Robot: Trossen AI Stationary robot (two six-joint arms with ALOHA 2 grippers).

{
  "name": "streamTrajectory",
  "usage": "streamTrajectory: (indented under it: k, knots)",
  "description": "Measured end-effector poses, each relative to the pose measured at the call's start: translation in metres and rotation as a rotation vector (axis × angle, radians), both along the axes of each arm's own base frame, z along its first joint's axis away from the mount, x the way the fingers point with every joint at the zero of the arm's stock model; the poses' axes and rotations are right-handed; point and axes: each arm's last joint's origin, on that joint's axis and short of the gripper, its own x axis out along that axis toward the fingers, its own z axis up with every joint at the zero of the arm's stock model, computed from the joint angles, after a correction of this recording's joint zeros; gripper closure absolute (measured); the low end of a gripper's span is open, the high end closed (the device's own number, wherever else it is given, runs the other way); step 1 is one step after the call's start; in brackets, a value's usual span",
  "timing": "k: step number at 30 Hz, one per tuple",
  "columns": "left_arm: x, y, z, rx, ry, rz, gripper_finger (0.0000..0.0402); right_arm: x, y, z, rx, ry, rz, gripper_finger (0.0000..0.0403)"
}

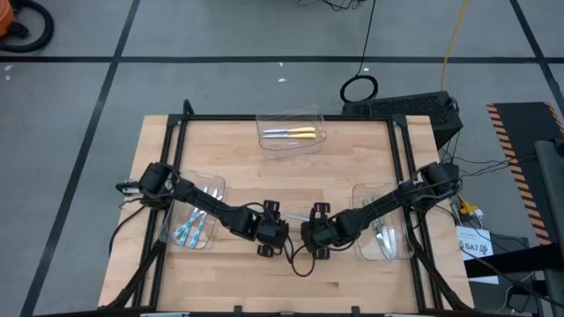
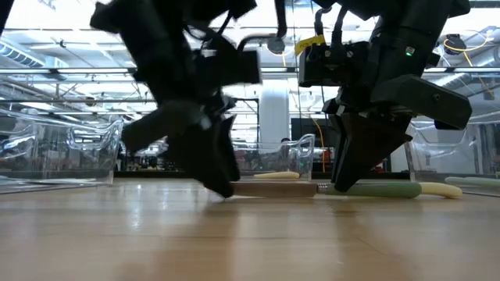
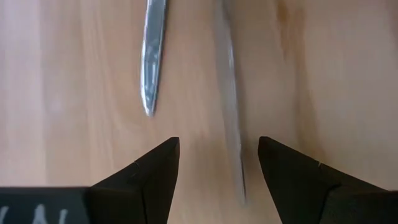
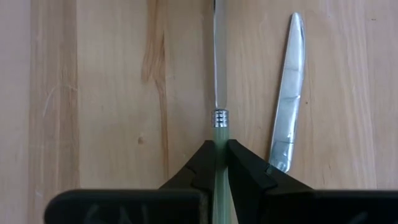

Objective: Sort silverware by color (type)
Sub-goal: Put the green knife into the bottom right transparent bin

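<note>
Near the tabletop's middle, right gripper [image 4: 221, 158] pinches the green-handled knife [image 4: 219, 134]; left gripper [image 3: 219, 163] hangs spread beside it

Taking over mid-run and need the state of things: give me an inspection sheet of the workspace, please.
Surface: wooden table, dark frame rails at its sides.
Job's things: yellow-handled pieces in the far bin; blue-handled in the left bin; silver-headed in the right bin; green-handled utensil and a loose knife blade on the table.
Clutter: nothing seen.
Grippers: right gripper shut on the green handle; left gripper open over a blurred metal blade.
Cables: loops and cords on the floor beyond the table.
Surroundings: grey floor, equipment at right.
</note>
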Motion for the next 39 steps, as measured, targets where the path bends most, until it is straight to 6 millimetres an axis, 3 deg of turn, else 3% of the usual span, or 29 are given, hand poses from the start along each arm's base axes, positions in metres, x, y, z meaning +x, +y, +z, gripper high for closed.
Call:
streamTrajectory:
  k: [6,18,25,33,39]
  knots:
    - [0.003,0.009,-0.002,-0.019,-0.019,0.026,0.019,0.0,0.0,0.0,0.0,-0.001,0.0,0.0378]
    - [0.004,0.014,-0.003,-0.053,0.001,0.02,0.0386,0.0,-0.001,0.001,-0.004,-0.004,-0.004,0.0378]
    - [0.004,0.015,-0.003,-0.057,0.004,0.013,0.0391,0.003,0.006,0.008,-0.04,-0.01,0.002,0.034]
    - [0.004,0.012,-0.002,-0.055,0.002,0.008,0.0391,0.001,0.029,0.039,-0.114,0.027,0.029,0.0262]
    - [0.002,0.009,0.003,-0.059,-0.011,-0.001,0.0391,-0.013,0.048,0.063,-0.148,0.111,0.021,0.0247]
